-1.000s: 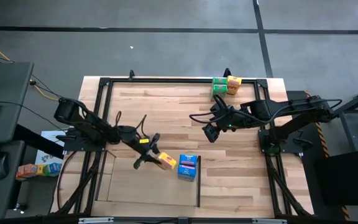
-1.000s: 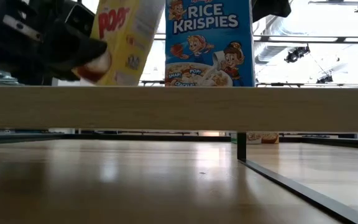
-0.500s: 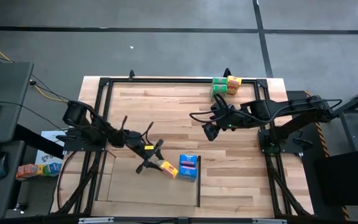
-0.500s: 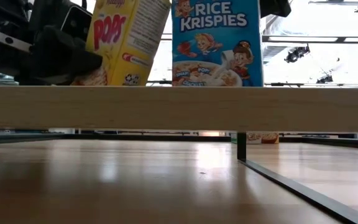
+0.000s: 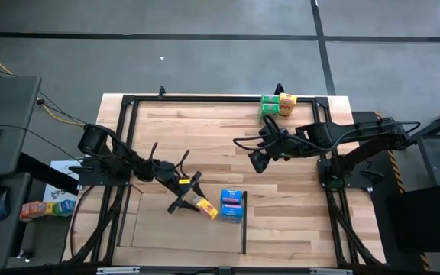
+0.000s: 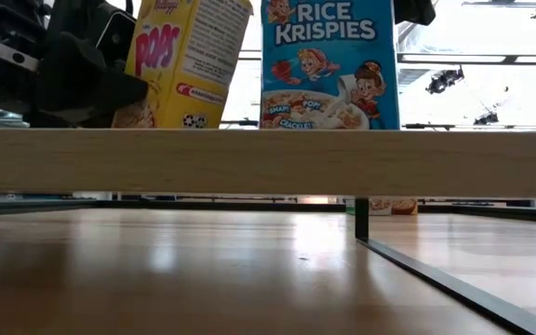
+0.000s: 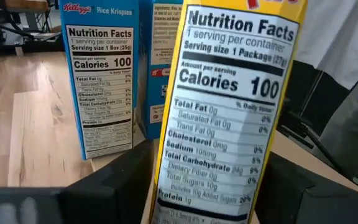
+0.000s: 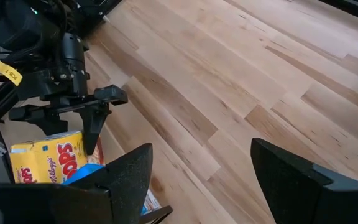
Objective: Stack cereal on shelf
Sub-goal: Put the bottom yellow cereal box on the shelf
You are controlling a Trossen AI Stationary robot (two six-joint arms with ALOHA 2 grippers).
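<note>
The left gripper (image 5: 192,200) is letting go of a yellow cardboard Corn Pops cereal box (image 5: 204,208), its jaws partly open around the box; the left wrist view shows the nutrition panel (image 7: 225,112) filling the gap between the dark fingers (image 7: 110,193). The box sits just beside a blue cardboard Rice Krispies box (image 5: 231,205) on the flat pale shelf frame (image 5: 244,229) near the front edge of the wooden surface (image 5: 220,137). In the low view the yellow box (image 6: 186,60) leans slightly toward the blue one (image 6: 328,60).

To do this step well, I judge the yellow box should be brought upright and its base seated flat before the jaws leave it, and it should be kept clear of the blue box so that one is not knocked over. The fingers should then draw straight back.

The right gripper (image 5: 260,160) waits over the middle of the surface with its jaws wide. At the far edge stand two green boxes (image 5: 269,107) and a yellow-orange box (image 5: 287,104), close together.

A wooden rail across the low view hides the bases of the near boxes, so whether the yellow one touches the shelf cannot be told. A second blue box stands behind the first in the left wrist view. The far boxes' fronts are too small to read.
</note>
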